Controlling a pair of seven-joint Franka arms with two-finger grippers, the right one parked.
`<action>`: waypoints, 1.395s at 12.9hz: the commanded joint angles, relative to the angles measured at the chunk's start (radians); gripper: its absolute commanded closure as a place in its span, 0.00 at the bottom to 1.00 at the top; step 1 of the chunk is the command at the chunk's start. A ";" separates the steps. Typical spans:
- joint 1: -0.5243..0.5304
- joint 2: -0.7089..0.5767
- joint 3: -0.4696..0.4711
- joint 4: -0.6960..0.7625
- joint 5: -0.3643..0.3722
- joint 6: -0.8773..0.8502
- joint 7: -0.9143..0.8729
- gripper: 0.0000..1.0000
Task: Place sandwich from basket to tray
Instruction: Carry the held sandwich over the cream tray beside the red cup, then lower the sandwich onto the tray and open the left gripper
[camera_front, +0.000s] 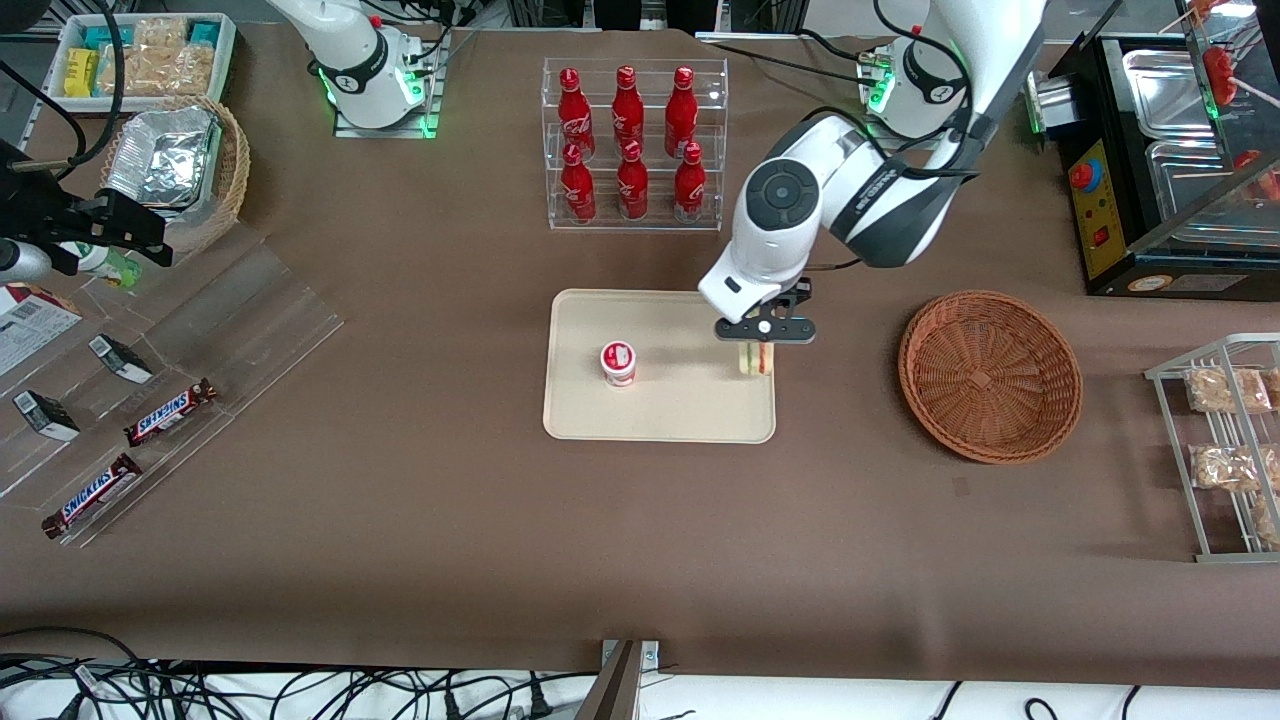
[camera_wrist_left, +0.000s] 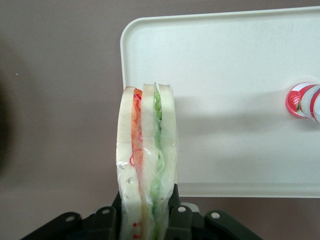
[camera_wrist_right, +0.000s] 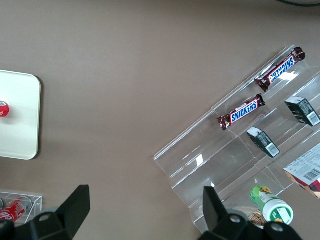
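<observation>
cream tray (camera_front: 660, 410), reddish-brown basket (camera_front: 990, 375), green-and-orange-filled sandwich (camera_wrist_left: 146, 165).

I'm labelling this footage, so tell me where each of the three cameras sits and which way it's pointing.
Front view: high above the table's edge, looking down at both arms; the gripper holds the sandwich at the tray edge nearest the basket.
Left wrist view: on the working arm, looking past its jaws, shut on the sandwich, at the tray.
Right wrist view: on the parked arm, looking down at candy bars; its fingers show.
Shared: all three see the tray and the red-white cup.
</observation>
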 joint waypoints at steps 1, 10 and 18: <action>-0.055 0.080 0.001 0.027 0.100 0.068 -0.085 0.66; -0.088 0.205 0.001 0.089 0.257 0.142 -0.242 0.66; -0.100 0.237 0.014 0.106 0.262 0.137 -0.242 0.66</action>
